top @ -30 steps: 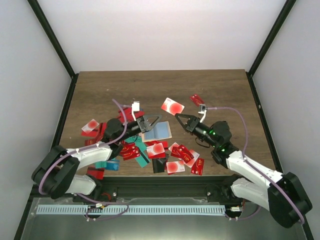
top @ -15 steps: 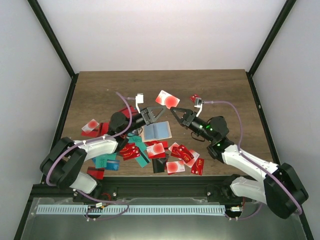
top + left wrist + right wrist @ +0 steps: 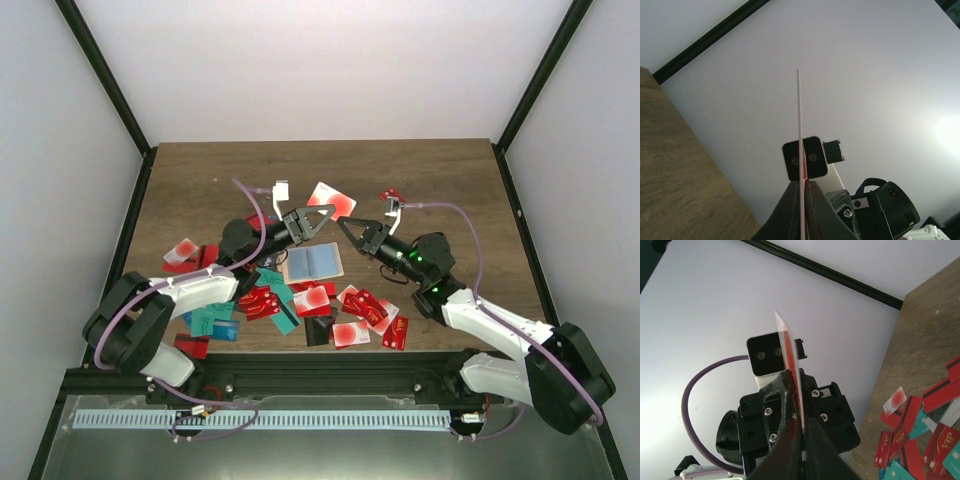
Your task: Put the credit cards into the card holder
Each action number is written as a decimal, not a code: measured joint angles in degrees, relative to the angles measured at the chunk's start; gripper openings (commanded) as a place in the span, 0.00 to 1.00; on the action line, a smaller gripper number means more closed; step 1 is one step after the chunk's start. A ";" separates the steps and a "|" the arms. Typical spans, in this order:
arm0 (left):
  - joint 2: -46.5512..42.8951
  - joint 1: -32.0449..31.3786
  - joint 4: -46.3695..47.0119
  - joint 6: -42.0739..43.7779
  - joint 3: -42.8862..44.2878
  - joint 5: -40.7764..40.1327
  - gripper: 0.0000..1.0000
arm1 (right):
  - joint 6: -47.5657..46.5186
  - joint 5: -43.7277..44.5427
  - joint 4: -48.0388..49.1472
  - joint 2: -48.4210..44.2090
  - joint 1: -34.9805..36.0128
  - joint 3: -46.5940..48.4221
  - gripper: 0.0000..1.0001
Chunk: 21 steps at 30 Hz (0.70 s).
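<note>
A white-and-red credit card (image 3: 331,200) hangs in the air above the back of the table, held between both arms. My left gripper (image 3: 322,212) is shut on it; in the left wrist view the card (image 3: 799,110) stands edge-on between the closed fingers (image 3: 802,185). My right gripper (image 3: 345,226) meets it from the right, and its fingers (image 3: 803,421) lie close against both faces of the same card (image 3: 786,342). The card holder (image 3: 312,262) lies open on the table just below, light blue inside. Several more credit cards (image 3: 270,300) are scattered around it.
More cards lie right of the holder (image 3: 362,310), at the far left (image 3: 183,254) and near the front edge (image 3: 212,326). One red card (image 3: 392,196) lies behind the right gripper. Cards on the wood (image 3: 912,437) show in the right wrist view.
The right gripper carried the white-and-red card up and left. The left gripper rose to meet it and closed on the card. The holder has not moved.
</note>
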 measured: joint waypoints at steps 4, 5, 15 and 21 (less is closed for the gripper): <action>-0.22 0.13 -1.62 0.59 0.00 0.83 0.04 | -3.58 -2.49 -3.78 -0.13 -0.68 1.27 0.53; -0.50 0.39 -3.17 1.16 0.00 1.38 0.04 | -5.44 -4.02 -5.95 -0.33 -1.18 2.32 0.57; -8.00 2.05 -32.76 16.15 5.01 9.55 0.04 | -25.86 -19.26 -31.19 -0.57 -15.28 12.83 0.69; -8.81 2.05 -49.00 26.03 8.61 14.64 0.04 | -35.12 -32.48 -39.95 5.18 -17.53 15.87 0.62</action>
